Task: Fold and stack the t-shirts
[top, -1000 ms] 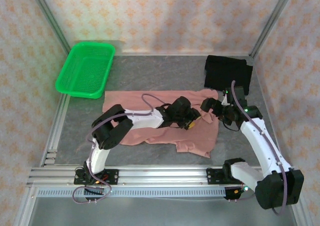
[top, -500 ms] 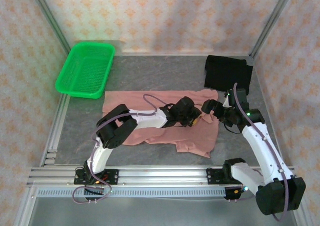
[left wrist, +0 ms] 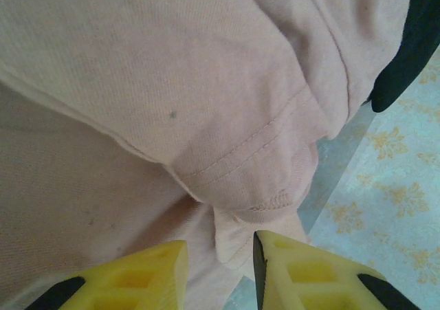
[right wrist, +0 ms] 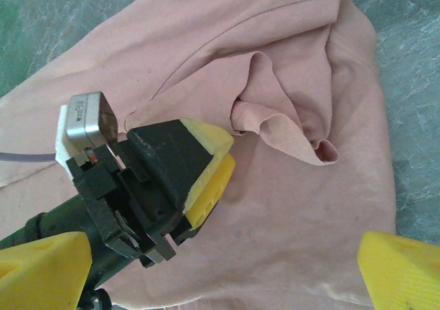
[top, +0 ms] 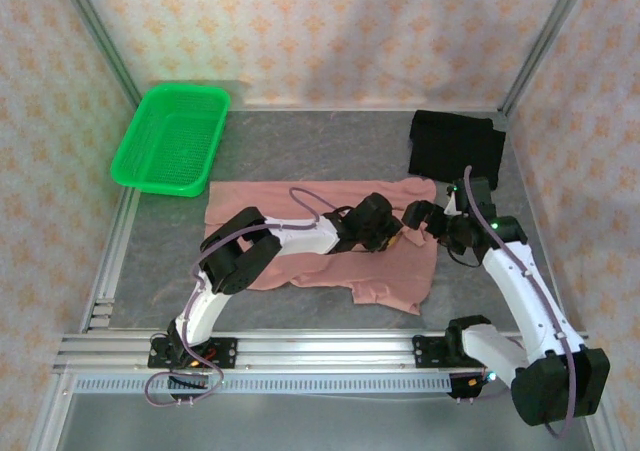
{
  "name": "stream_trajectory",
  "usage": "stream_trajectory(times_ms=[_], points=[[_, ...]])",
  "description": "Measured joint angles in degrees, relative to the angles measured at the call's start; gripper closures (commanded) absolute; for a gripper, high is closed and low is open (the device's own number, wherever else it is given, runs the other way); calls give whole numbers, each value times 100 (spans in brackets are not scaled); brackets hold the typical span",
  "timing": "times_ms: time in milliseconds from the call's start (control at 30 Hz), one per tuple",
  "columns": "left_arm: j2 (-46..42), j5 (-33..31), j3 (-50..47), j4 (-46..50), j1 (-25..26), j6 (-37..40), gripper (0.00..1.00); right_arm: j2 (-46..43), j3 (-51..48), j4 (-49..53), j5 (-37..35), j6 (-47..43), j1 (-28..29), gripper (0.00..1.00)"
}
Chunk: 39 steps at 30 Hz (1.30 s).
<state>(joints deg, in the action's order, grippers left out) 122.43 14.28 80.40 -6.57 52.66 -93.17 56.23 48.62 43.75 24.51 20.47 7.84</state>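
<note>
The pink shirt (top: pixel 395 276) lies spread but rumpled in the middle of the counter (top: pixel 300 136). We judge it is the one being worked, since its edges are uneven and only one side is folded over so far. The black shirt (top: pixel 455 143) sits at the far right corner as a compact dark square, apparently folded already and parked out of the way until the pink one can be stacked with it.

The left arm reaches across the pink shirt to its right side. There the left pincer (left wrist: pixel 220 245) hangs at a puckered sleeve (right wrist: pixel 282 121), its jaws a narrow gap apart with the stitched hem in that gap. We cannot tell whether the cloth is pinched. We take this as a grab at the sleeve, to pull it flat or fold it in.

The right pincer (top: pixel 415 214) hovers just beside the left one with its jaws spread wide and nothing in them, likely waiting to take a second hold.

The basket (top: pixel 170 136) stands at the far left, well apart from both shirts.

We count two shirts, one basket and two pincers.
</note>
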Motion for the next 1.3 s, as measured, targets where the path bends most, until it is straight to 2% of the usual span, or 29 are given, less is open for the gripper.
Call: stream_trajectory(times_ms=[367,767,1300], points=[[258,-127,136,35,-22,2,74,90,0,-2,0,-83,0,1],[267,-177,203,258,-109,125,100,131,0,-2,-4,-103,0,1],[44,-179,219,765,-173,693,100,411,-81,256,-398,50,-59,0]])
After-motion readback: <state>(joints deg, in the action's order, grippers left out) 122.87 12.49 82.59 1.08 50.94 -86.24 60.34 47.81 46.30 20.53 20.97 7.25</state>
